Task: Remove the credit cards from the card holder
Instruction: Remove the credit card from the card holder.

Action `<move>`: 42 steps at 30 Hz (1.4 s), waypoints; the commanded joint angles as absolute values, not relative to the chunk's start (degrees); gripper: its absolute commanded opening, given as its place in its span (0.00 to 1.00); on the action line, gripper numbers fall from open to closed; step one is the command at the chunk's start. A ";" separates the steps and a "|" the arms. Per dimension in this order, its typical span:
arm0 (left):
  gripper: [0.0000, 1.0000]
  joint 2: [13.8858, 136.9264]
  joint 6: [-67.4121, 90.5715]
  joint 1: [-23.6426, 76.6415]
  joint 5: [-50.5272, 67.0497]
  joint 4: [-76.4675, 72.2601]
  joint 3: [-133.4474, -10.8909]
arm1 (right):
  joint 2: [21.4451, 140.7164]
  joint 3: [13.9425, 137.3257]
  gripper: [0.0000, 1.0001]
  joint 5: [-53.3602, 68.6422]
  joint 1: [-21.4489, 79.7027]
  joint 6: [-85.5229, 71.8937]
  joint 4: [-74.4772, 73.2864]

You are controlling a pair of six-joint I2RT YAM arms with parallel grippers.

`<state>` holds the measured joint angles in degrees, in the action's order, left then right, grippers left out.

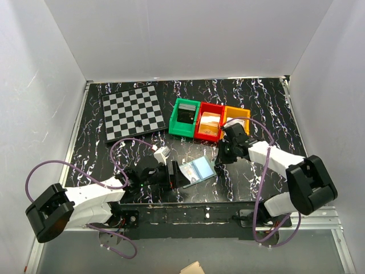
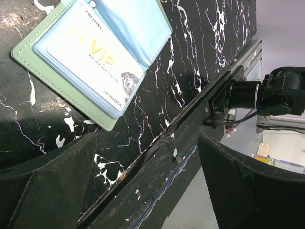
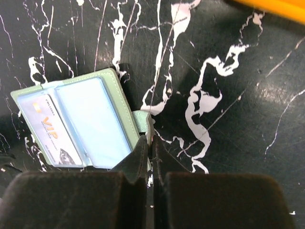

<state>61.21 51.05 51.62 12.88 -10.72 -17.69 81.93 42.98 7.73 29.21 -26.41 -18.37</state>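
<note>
The card holder [image 1: 197, 170] lies open on the black marble table, sage-green outside [image 2: 66, 90] and light blue inside [image 3: 90, 119]. A pale credit card [image 2: 93, 52] marked VIP sits in its left pocket [image 3: 47, 133]. The right pocket shows only blue. My right gripper [image 3: 151, 143] is shut on the holder's snap tab [image 3: 142, 119], which stands up between the fingertips at the holder's right edge [image 1: 217, 161]. My left gripper [image 2: 145, 143] stands open with nothing between its fingers, just left of the holder [image 1: 177, 174], over the table top a little behind its front edge.
A checkerboard [image 1: 134, 111] lies at the back left. Green [image 1: 184, 118], red [image 1: 209, 121] and orange [image 1: 235, 117] bins stand in a row behind the holder. The orange bin's rim [image 3: 276, 7] is near my right gripper. The table's front rail [image 2: 190, 124] runs in front of my left gripper.
</note>
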 commanded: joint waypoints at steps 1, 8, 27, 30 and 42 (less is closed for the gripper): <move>0.88 60.20 50.63 51.86 11.95 -10.20 -17.58 | 77.53 39.30 0.01 8.35 28.92 -27.33 -16.53; 0.88 60.73 50.63 51.86 11.51 -10.28 -17.84 | 73.39 34.45 0.01 8.88 28.92 -28.48 -16.17; 0.83 62.04 52.11 51.33 7.47 -11.77 -24.52 | 62.13 38.50 0.35 19.93 31.64 -32.60 -12.41; 0.73 66.61 52.64 50.80 7.82 -13.09 -26.36 | 65.99 38.32 0.33 24.77 32.43 -34.27 -8.01; 0.55 74.00 55.37 48.87 6.33 -13.62 -26.72 | 77.25 38.50 0.36 26.80 36.74 -39.37 -0.62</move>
